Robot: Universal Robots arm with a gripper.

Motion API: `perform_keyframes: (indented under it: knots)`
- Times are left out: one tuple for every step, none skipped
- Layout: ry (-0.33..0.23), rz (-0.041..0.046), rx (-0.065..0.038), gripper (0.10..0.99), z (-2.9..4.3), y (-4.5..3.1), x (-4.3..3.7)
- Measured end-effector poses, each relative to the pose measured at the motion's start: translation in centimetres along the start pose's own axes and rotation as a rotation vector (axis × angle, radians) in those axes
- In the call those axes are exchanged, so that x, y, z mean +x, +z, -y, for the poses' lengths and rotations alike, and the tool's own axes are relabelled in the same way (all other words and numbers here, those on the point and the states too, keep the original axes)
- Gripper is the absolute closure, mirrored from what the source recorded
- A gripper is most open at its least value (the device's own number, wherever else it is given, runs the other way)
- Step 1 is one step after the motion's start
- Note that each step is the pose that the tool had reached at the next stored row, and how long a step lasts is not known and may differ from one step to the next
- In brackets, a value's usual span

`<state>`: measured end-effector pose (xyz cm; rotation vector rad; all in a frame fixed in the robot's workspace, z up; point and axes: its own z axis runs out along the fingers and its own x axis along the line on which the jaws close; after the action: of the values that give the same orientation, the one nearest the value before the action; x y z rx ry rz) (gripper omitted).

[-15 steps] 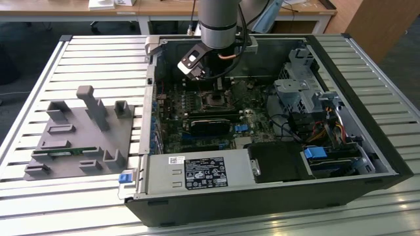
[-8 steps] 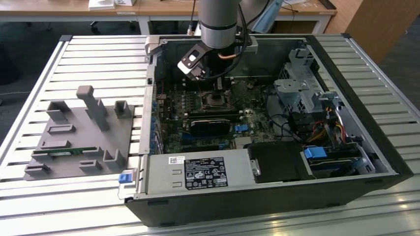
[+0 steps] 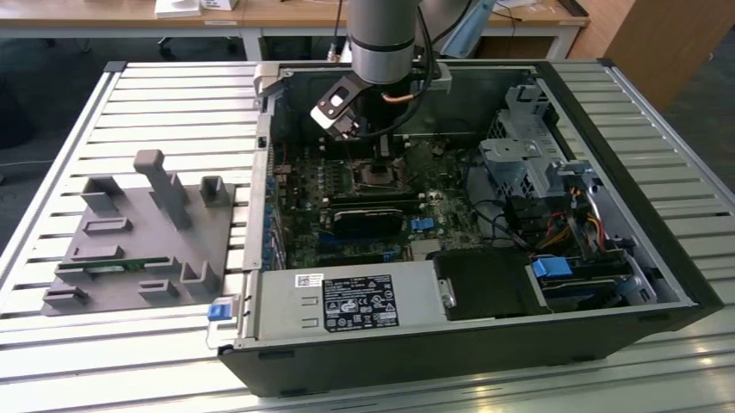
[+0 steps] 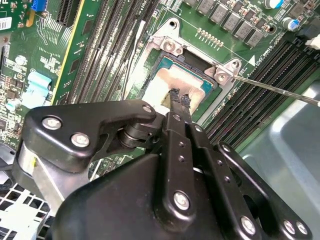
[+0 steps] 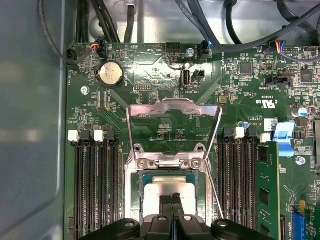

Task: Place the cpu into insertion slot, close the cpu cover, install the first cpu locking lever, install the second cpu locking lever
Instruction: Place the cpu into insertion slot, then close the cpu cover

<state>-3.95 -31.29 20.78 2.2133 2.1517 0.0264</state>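
The cpu [image 5: 157,190], a small square chip with a pale metal top, lies flat in the insertion slot [image 5: 141,195] on the green motherboard; it also shows in the second wrist view as the cpu [image 4: 160,85]. The cpu cover [image 5: 131,135], a silvery frame with a window, stands flipped open behind the slot. My gripper [image 5: 172,199] is shut, its black fingertips [image 4: 176,97] together right over or on the chip's top, with nothing seen between them. A thin locking lever [image 4: 275,89] sticks out free beside the slot. In the exterior view the gripper [image 3: 383,159] reaches down into the case.
The open computer case [image 3: 643,284] lies on a slatted table. Memory slots [image 5: 95,185] flank the socket on both sides. A black card [image 3: 367,219] and a power supply [image 3: 344,301] sit nearer the front. A grey fixture [image 3: 138,232] stands at the exterior view's left.
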Motion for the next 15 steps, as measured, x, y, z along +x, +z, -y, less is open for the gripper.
perform_keyframes:
  knots:
    - [0.000,0.0000,0.000,0.980,0.00,-0.01,0.00]
    - [0.000,0.0005,0.000,0.980,0.00,-0.06,-0.01]
    - [0.000,0.0004,0.000,0.980,0.00,-0.10,-0.01]
    - [0.000,0.0000,0.000,0.980,-0.01,-0.13,-0.01]
    - [0.000,0.0001,0.000,0.980,-0.01,-0.19,-0.01]
    - [0.000,0.0000,0.000,0.980,-0.01,-0.27,-0.01]
    - [0.000,0.0000,0.000,0.980,-0.02,-0.34,-0.01]
    - [0.000,0.0000,0.000,0.980,-0.02,-0.44,-0.01]
    - [0.000,0.0000,0.000,0.980,-0.03,-0.57,-0.02]
    - [0.000,0.0000,0.000,0.980,-0.03,-0.66,-0.02]
    - [0.000,-0.0001,0.000,0.980,-0.04,-0.73,-0.02]
    - [0.000,-0.0001,0.000,0.980,-0.04,-0.82,-0.02]
    - [0.000,-0.0001,0.000,0.980,-0.05,-0.86,-0.02]
    - [0.000,-0.0001,0.000,0.980,-0.05,-0.90,-0.02]
    - [0.000,-0.0001,0.000,0.980,-0.05,-0.95,-0.02]
